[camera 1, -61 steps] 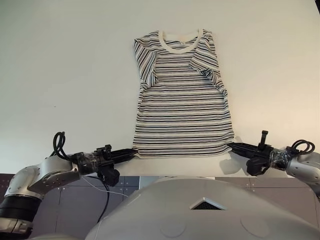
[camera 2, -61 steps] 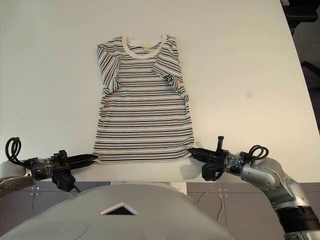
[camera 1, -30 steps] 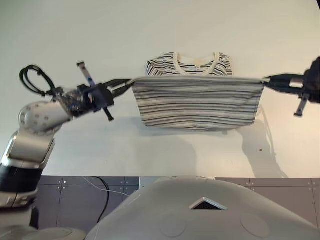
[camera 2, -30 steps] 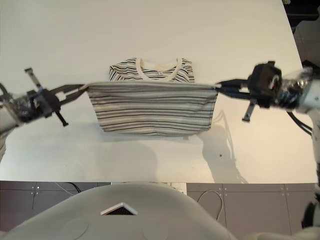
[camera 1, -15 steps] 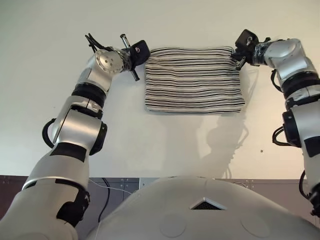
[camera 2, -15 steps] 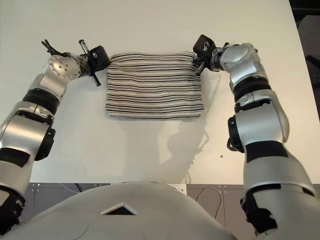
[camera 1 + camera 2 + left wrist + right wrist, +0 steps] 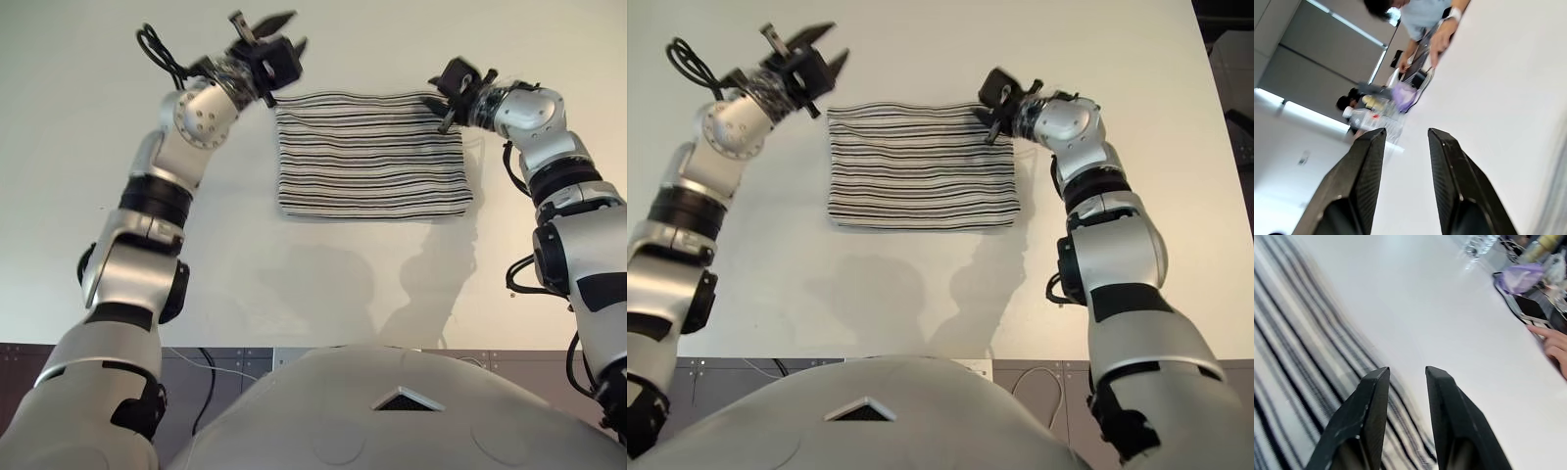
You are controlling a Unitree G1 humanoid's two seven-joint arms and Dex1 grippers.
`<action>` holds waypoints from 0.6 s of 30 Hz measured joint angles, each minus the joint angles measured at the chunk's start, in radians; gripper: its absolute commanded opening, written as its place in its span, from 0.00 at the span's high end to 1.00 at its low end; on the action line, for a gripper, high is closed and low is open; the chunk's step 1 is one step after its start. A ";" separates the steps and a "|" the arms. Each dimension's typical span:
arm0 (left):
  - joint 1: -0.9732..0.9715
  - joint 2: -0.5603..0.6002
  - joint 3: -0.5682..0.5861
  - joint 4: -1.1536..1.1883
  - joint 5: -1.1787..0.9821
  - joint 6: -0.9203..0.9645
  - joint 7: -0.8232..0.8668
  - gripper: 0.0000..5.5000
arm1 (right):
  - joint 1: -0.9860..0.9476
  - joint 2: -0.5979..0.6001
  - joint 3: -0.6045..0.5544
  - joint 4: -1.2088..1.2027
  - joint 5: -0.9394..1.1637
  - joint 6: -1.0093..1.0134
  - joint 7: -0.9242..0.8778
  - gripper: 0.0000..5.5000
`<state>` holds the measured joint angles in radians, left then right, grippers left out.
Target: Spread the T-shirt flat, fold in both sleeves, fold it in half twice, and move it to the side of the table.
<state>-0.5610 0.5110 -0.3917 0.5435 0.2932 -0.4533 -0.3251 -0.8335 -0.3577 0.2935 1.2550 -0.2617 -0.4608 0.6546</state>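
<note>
Your T-shirt (image 7: 370,157) lies on the white surface (image 7: 294,284) as a flat striped rectangle, wider than it is deep. It sits toward the far side, about midway between your two arms. Its stripes run from left to right. The far edge waves a little, and the near right corner bulges slightly outward.

Your left arm (image 7: 157,196) stretches forward and ends just beside the shirt's far left corner. The left jaws stand partly open and hold nothing. In the left wrist view both dark fingers (image 7: 1359,181) point out across bare surface toward the room beyond, with clear space between them. From the head views they look lifted off the cloth.

Your right arm (image 7: 554,166) reaches in from the other side and ends at the shirt's far right corner. The right jaws are parted by a narrower gap. In the right wrist view the two fingers (image 7: 1364,416) hang over the line where striped cloth meets bare surface, and you can see both stripes and white between them. No cloth is pinched there. You cannot tell from these views whether the tips touch the shirt or sit just above it.

A purple bag (image 7: 1520,276) lies at the far edge of the surface, well apart from the shirt.
</note>
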 measured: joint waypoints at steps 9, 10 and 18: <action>0.473 0.133 -0.045 -0.515 0.127 0.293 -0.180 0.71 | -0.038 -0.114 0.268 -0.016 -0.265 -0.244 0.014 0.76; 0.484 0.132 -0.036 -0.521 0.146 0.305 -0.159 0.71 | -0.056 -0.110 0.282 -0.013 -0.273 -0.244 0.038 0.76; 0.451 0.225 -0.001 -0.369 0.195 0.145 -0.093 0.71 | 0.006 -0.118 0.258 -0.174 -0.081 -0.252 0.418 0.76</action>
<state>-0.1103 0.7361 -0.3928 0.1744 0.4880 -0.3082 -0.4183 -0.8280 -0.4758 0.5518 1.0814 -0.3431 -0.7125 1.0724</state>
